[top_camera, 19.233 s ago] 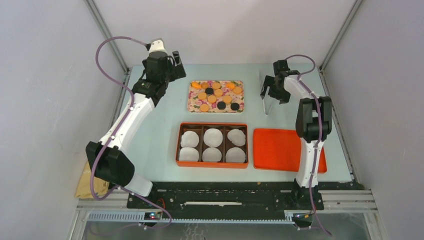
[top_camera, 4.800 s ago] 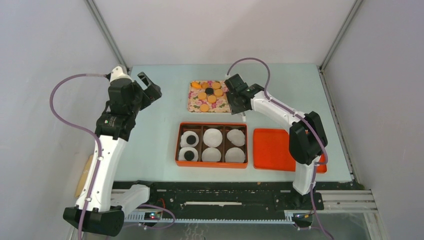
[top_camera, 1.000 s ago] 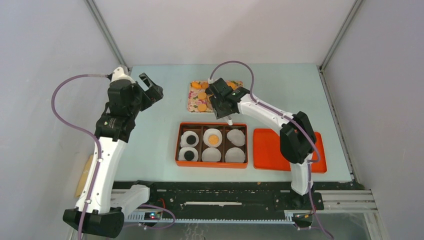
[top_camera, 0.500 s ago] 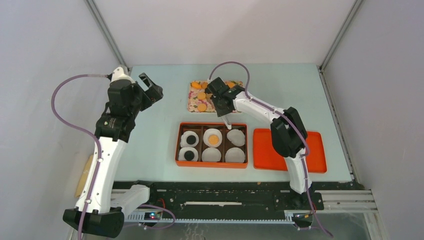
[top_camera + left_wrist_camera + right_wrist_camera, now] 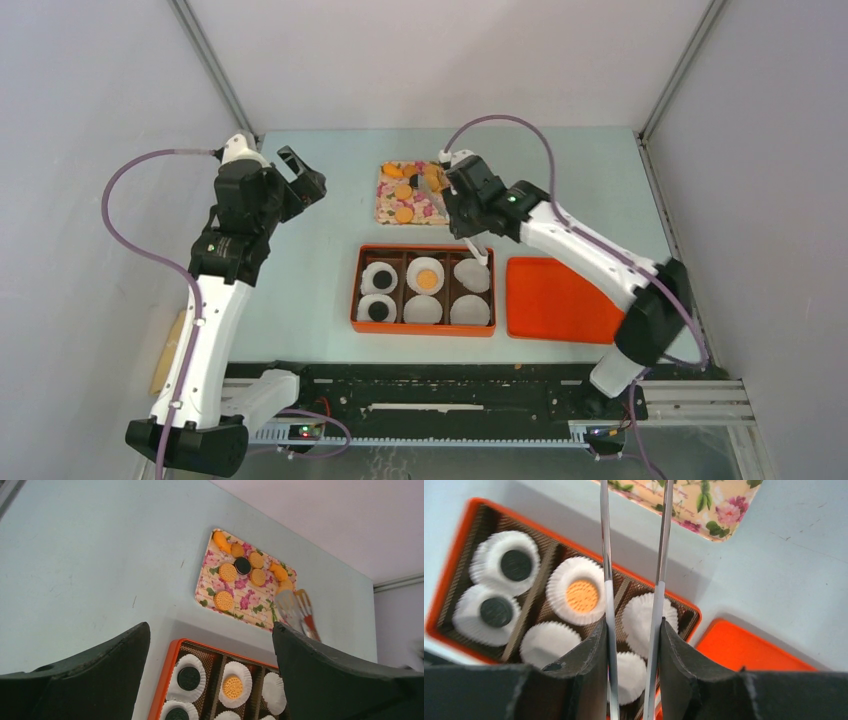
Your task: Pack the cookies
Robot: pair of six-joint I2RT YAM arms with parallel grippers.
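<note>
My right claw (image 5: 632,635) clenched the tongs (image 5: 659,555), blades apart above the floral tray, the box (image 5: 454,550) holding three cookies (image 5: 582,595); my left claw (image 5: 210,630) gaped wide.

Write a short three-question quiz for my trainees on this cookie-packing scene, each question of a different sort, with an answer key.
1. True or false: the orange box holds four cookies.
2. What do the fingers of the right gripper hold? A. tongs B. a spoon C. nothing
3. Fill in: ___ paper liners in the box are empty.

Key: 1 false, it holds three; 2 A; 3 three.
</note>
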